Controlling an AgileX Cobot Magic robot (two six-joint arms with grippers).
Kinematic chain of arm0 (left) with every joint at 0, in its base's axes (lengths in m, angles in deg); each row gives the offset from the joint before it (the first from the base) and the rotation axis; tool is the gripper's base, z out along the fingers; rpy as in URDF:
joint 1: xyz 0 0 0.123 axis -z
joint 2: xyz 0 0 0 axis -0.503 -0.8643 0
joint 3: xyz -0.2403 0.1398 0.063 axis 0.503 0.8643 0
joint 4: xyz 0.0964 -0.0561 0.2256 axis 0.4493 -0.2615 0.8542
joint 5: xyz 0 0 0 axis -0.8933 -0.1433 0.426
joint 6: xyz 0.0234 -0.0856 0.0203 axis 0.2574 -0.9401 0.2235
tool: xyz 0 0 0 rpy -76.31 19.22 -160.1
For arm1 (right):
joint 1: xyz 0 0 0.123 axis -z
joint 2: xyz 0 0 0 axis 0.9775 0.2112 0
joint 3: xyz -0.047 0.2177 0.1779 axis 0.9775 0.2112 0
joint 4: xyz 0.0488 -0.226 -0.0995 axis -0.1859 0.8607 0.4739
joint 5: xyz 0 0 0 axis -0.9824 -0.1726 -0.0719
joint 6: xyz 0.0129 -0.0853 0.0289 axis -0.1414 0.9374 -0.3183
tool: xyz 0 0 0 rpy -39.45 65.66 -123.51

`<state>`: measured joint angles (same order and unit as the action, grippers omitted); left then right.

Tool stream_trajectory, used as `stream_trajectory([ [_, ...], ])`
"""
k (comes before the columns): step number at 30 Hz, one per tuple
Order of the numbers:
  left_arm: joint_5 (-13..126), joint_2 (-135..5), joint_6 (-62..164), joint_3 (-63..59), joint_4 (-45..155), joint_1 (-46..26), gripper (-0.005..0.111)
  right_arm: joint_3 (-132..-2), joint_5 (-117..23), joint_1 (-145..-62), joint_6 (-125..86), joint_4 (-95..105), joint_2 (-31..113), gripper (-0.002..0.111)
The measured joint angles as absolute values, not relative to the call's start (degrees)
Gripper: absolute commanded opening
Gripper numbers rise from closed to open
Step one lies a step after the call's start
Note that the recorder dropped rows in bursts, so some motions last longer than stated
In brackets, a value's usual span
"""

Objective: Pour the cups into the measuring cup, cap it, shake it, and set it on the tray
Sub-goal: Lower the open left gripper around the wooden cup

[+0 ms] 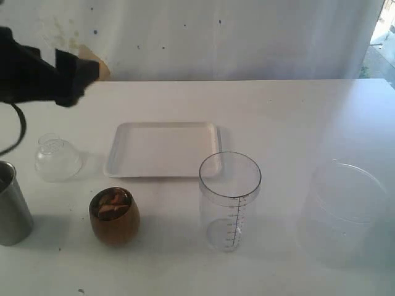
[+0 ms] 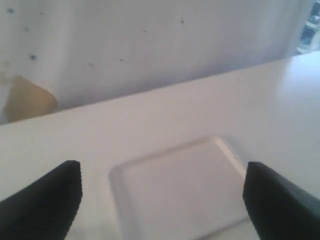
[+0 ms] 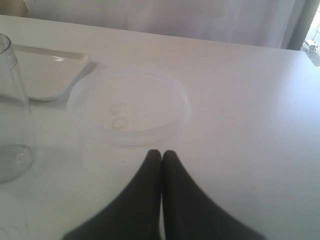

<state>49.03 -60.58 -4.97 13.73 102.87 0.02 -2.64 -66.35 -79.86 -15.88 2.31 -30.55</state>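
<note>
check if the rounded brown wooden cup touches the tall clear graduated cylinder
Apart: exterior view shows bare table between the brown wooden cup and the clear graduated cylinder.

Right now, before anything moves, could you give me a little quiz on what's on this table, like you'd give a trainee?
1. True or false: the small clear domed cap lies on the white table beside the shallow white rectangular tray, not on the tall clear graduated measuring cup.
2. Which visibly holds something? A the tray, B the measuring cup, C the small rounded brown wooden cup.
3. Which arm's fingers are spread apart?
Key: 1 true; 2 C; 3 the left fingers; the right fingers are pressed together.
</note>
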Motion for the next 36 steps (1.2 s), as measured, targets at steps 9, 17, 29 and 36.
stream_trajectory([
  [9,50.08,-60.69,-12.69,21.81,101.98,8.13,0.082,-2.64,-66.35,-79.86,-15.88,2.31,-30.55,0.000],
  [17,61.51,-60.69,-8.28,25.77,101.98,8.13,0.083,-2.64,-66.35,-79.86,-15.88,2.31,-30.55,0.000],
  [29,58.93,-60.69,-7.44,26.07,101.98,8.13,0.105,-2.64,-66.35,-79.86,-15.88,2.31,-30.55,0.000],
  [36,66.67,-63.47,-8.06,32.13,99.32,8.13,0.105,-2.64,-66.35,-79.86,-15.88,2.31,-30.55,0.000],
])
